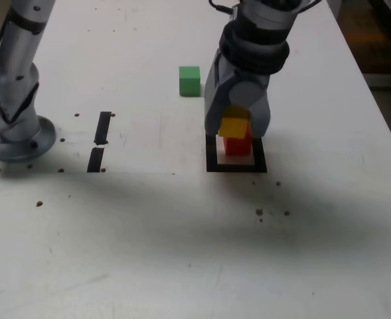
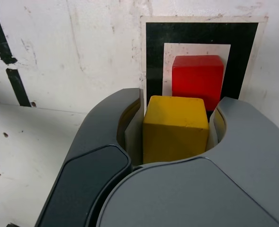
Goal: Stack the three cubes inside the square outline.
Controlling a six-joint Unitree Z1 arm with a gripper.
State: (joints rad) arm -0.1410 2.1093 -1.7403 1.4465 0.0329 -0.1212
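Observation:
My gripper (image 1: 235, 130) is shut on the yellow cube (image 1: 234, 126), which sits between the jaws in the wrist view (image 2: 175, 127). The red cube (image 1: 237, 145) lies inside the square outline (image 1: 212, 157), directly under the yellow one. Yellow looks slightly tilted and offset from red, and I cannot tell whether the two touch. The wrist view shows the red cube (image 2: 197, 75) on the white centre of the outline (image 2: 153, 56), just beyond my gripper (image 2: 179, 101). The green cube (image 1: 189, 80) stands alone on the table behind, to the exterior view's left of the gripper.
Two short black strips (image 1: 102, 127) (image 1: 95, 159) lie toward the exterior view's left, also seen as strips (image 2: 17, 87) in the wrist view. The arm's round base (image 1: 19, 136) stands at the far left. The table's edge (image 1: 381, 106) runs down the right.

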